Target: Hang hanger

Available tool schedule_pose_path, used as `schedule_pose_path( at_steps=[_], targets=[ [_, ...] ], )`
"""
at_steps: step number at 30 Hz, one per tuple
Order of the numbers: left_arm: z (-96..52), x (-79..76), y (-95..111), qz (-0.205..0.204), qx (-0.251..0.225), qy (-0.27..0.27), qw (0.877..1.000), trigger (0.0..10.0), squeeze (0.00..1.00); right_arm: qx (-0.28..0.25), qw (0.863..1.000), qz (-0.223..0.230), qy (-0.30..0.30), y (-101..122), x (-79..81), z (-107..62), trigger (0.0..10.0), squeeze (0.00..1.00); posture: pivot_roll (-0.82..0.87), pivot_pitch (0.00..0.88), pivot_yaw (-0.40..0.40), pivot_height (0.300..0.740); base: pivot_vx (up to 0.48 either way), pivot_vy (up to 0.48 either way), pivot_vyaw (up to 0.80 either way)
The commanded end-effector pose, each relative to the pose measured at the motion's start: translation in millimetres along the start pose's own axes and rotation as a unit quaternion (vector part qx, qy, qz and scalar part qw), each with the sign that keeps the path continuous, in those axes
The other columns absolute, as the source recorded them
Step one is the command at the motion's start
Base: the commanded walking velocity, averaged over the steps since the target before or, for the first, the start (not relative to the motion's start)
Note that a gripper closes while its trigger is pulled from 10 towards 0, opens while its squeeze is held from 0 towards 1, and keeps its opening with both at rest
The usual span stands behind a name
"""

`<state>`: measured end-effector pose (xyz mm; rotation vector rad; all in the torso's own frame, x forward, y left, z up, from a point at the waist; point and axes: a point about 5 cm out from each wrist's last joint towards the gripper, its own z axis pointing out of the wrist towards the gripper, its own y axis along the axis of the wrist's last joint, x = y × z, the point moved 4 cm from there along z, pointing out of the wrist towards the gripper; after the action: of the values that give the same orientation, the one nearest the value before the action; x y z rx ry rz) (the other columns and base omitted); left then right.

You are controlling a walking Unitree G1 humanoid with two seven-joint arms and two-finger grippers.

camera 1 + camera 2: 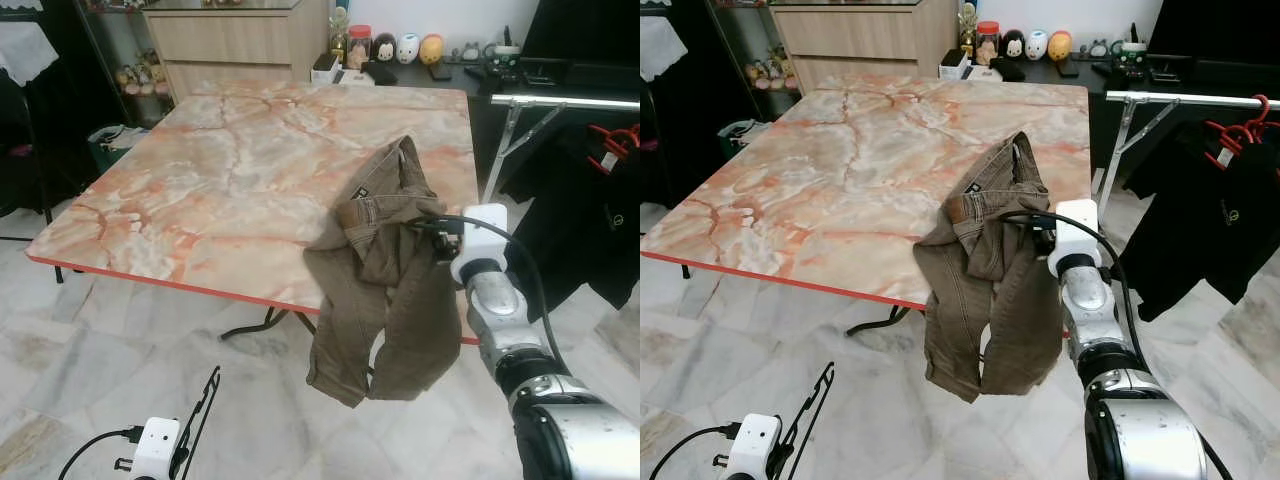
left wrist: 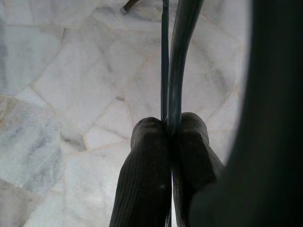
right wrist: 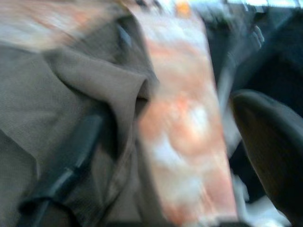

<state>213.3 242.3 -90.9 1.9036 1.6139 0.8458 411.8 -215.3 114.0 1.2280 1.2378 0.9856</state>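
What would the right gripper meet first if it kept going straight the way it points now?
Most likely the brown trousers draped over the marble table's near edge; the right gripper is already at the cloth. Exact depth is unclear because the wrist view is blurred.

The trousers [image 1: 375, 280] are brown cloth, matt and coarse-woven, with stitched seams; the table [image 1: 200, 180] has a smooth marble-look top, faintly glossy, edged in red; the floor [image 1: 90, 370] is polished pale marble tile; the rail [image 1: 1180, 99] is shiny metal; the hanger [image 2: 177, 56] looks like thin dark wire, slightly glossy; the left fingers [image 2: 147, 170] are black and finely ribbed; the cabinet [image 1: 235, 40] is light wood.
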Motion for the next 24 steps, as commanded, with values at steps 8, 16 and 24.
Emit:
schedule_pose_path(
  at_steps=[8,16,24],
  targets=[
    [-3.6,5.9,-6.8,0.014,0.010,0.002,1.000,10.0,0.00,0.029,0.993,0.002,0.114,-15.3,40.2,-7.0,10.0,0.00,0.11,0.014,0.062,0.740,0.000,0.000,0.00],
    [-2.6,6.5,-6.0,0.011,0.014,0.005,1.000,10.0,0.00,-0.001,0.991,-0.006,0.130,-4.3,36.3,-7.1,10.0,0.00,0.12,0.029,0.062,0.740,0.000,0.000,0.00],
    [-2.1,4.4,-7.3,0.010,0.019,0.004,1.000,10.0,0.00,-0.029,0.990,-0.046,0.131,7.1,16.5,-7.6,10.0,0.00,0.11,0.026,0.063,0.740,0.000,0.000,0.00]
  ],
)
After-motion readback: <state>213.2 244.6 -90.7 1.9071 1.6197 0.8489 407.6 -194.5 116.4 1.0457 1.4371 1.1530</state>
